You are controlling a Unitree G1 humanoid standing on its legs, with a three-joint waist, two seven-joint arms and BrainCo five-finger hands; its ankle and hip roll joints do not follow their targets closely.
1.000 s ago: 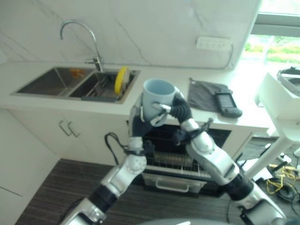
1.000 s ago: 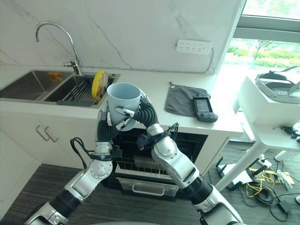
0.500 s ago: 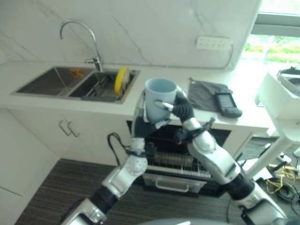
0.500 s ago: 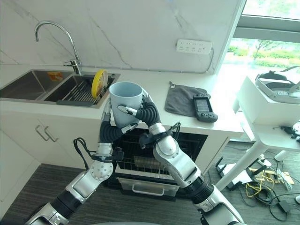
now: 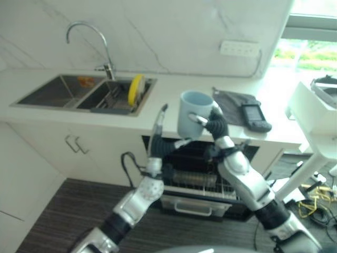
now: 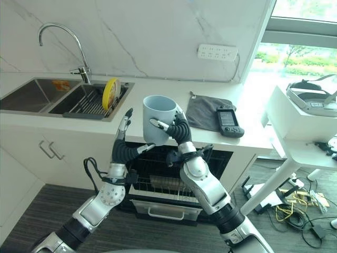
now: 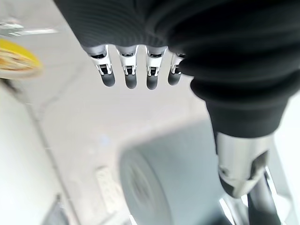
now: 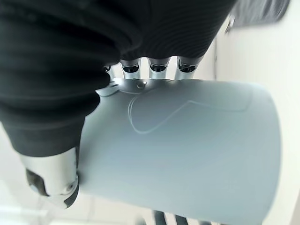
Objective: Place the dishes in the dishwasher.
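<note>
Left hand (image 6: pixel 122 138) had let go since the earlier frame, fingers now straight and empty at 9 o'clock of the pale blue ceramic mug (image 6: pixel 158 119). Right hand (image 6: pixel 176 128) alone gripped the mug, upright above the white bench (image 6: pixel 158 92) edge. Hand-over looked complete; next, lower it into the open dishwasher's wire rack (image 6: pixel 160 185).

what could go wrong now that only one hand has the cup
1. The cup is upright in the right hand alone, held high above the open dishwasher; a slip could drop it onto the rack or floor.
2. The open left hand is close beside the cup and could knock it.
3. The counter edge is near the way down, so the cup could clip it.
</note>
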